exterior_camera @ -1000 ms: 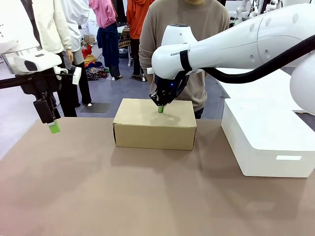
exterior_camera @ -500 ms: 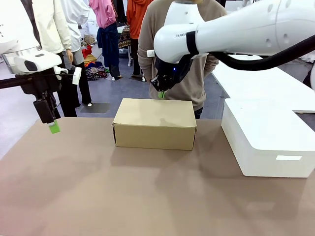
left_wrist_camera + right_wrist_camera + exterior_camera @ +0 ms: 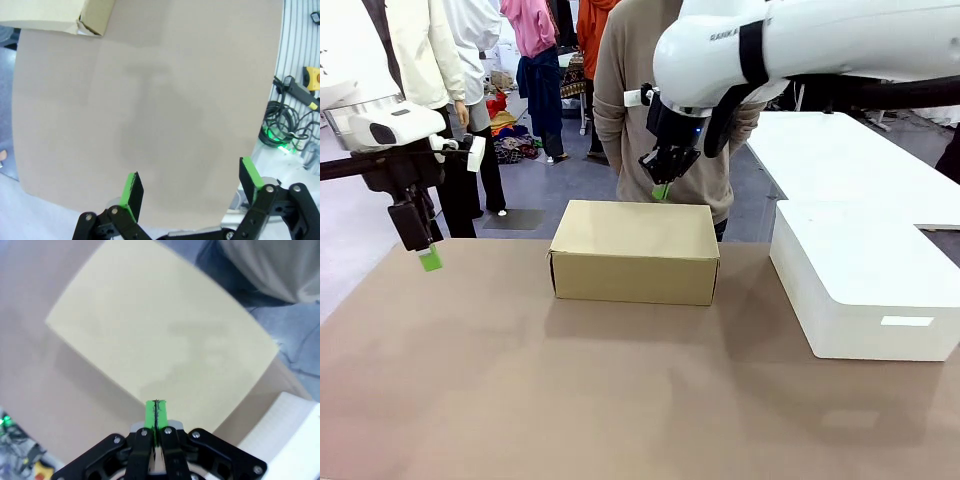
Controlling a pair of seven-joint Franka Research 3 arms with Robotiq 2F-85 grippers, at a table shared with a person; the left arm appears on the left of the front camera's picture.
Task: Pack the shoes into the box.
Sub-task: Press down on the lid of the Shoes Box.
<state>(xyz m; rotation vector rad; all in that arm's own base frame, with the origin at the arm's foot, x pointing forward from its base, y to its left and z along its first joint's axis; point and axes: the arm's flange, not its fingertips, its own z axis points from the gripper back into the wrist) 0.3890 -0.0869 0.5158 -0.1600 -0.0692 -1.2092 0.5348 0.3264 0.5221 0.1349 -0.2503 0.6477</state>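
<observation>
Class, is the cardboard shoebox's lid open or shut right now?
Shut: the cardboard shoebox shows an unbroken flat top, lid lying flush, nothing inside visible.

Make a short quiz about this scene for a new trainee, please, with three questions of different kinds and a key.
1. True or false: the box has its lid shut.
2. Which gripper has its fingers pressed together? A) left gripper B) right gripper
3. Fill in: the right gripper hangs above the far edge of the ____.

Key: 1 true. 2 B; in the right wrist view its green pads meet, while the left ones stand apart. 3 box.
</observation>
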